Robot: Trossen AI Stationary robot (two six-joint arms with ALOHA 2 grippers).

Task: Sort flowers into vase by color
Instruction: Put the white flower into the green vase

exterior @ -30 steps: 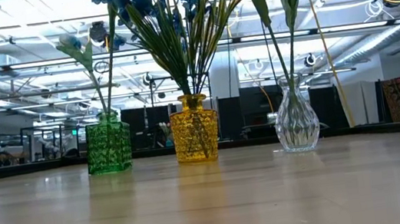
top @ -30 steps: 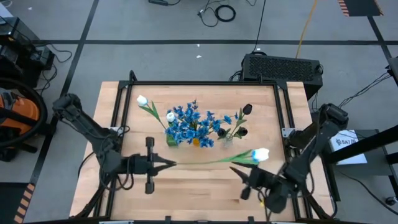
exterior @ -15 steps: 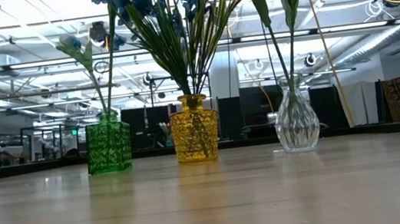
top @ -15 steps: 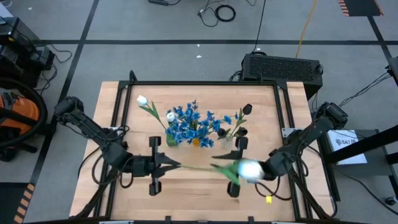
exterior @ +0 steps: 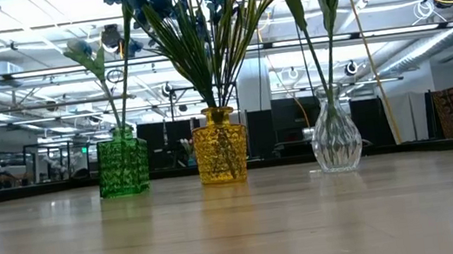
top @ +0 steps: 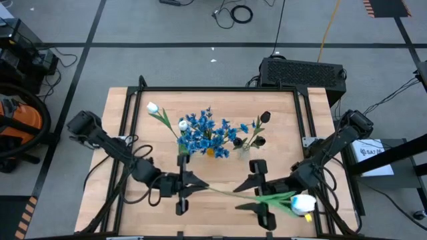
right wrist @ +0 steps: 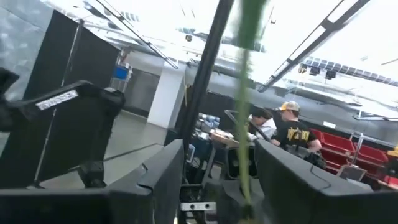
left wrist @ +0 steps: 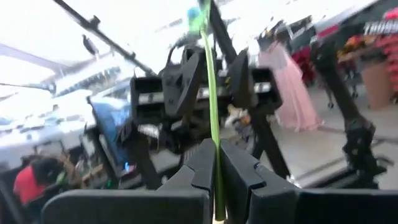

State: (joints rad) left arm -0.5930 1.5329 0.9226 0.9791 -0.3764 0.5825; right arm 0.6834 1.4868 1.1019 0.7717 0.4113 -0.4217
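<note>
A white tulip (top: 303,203) on a long green stem (top: 220,191) lies level in the air over the table's near half. My left gripper (top: 192,184) is shut on the stem's bare end. My right gripper (top: 245,192) faces it, open, with one finger on either side of the stem (right wrist: 245,118); I see no touch. Behind them stand three vases in a row. The green vase (exterior: 123,165) holds two white tulips (top: 152,107). The yellow vase (exterior: 221,150) holds the blue clusters (top: 203,130). The clear vase (exterior: 335,134) holds the dark buds (top: 265,117). My left gripper pinches the stem just above its cut end (left wrist: 216,186) between the two fingers, which come level from the table's left and lie along the stem. The flower is lifted clear of the table and reaches level toward the right, bud farthest away.
The bare wooden tabletop (exterior: 240,230) spreads in front of the vases. A black frame rail (top: 220,89) runs along the far edge and both sides. People sit in the room beyond (right wrist: 289,134).
My left gripper has moved toward the right and the near edge, carrying the stem end. The flower has swung about, its bud dropping from mid-table toward the near right corner. My right gripper has turned to face the left one, and the stem now runs between its fingers.
</note>
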